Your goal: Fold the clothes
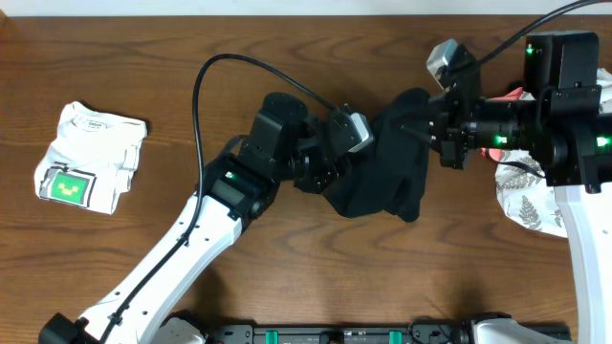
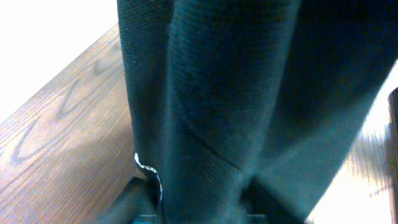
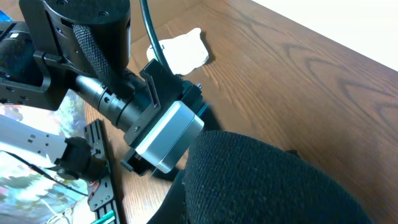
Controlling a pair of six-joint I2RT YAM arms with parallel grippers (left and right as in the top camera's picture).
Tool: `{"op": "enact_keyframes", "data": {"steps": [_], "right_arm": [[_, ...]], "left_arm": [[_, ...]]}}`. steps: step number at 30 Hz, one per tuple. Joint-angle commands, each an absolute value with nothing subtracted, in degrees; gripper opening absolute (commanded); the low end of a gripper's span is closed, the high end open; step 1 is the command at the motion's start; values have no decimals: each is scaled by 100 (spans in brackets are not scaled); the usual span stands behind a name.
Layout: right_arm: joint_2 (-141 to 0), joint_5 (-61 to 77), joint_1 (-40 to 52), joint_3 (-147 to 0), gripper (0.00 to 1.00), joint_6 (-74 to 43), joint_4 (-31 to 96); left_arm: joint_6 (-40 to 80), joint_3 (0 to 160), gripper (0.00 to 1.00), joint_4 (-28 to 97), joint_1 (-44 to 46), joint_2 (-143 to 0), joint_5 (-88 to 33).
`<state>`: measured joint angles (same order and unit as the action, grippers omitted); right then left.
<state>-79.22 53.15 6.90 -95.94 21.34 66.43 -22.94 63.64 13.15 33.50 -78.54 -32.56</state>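
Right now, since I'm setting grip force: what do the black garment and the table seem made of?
Black garment: soft matte knit, possibly cotton; fine textured weave shows close up. Table: wood or veneer, smooth brown finish with visible grain.

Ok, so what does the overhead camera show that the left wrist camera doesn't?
Only the overhead view shows the left arm and right arm meeting over the middle, a folded white garment with a green print far to the left, and a patterned cloth at the right edge.

Only the left wrist view shows the knit weave up close and a small white thread at the fabric's edge.

Both show the black garment and the wooden table.
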Motion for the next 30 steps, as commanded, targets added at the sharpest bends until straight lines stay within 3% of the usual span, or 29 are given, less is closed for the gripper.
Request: {"op": "enact_keyframes", "data": {"steps": [1,11,19,24,25,26,27,29,30], "right_arm": [[-7789,5546,746,-9762,1,2080,6622],[-7789,5332,746,-9762,1,2080,6615],[-7789,4648,746,-9762,2,2012,6593],[-7789,4466,746,-9762,13,1935,6410],[-7789,4241,746,-9762,22,1787,6329],[-7789,3997,746,-9762,36,1627,6248],[-7789,3771,746,-9762,41,1511,6189],[-7789,3395,746,-9762,36,1291,6101],[-7789,3323,746,-9762,18,1238,6082]], "left_arm": [[-2322,6475,6,1295,3356,-7712,-3214],[-1708,6475,6,1317,3339,-7194,-3223],[-908,6475,6,1470,2869,-6451,-2357],[-819,6475,6,1675,2333,-6141,-1900],[-797,6475,6,1686,2215,-6097,-1833],[-775,6475,6,1686,2067,-6058,-1833],[-722,6475,6,1684,1929,-6029,-1835],[-563,6475,6,1708,1640,-5988,-1837],[-506,6475,6,1741,1549,-5983,-1874]]}}
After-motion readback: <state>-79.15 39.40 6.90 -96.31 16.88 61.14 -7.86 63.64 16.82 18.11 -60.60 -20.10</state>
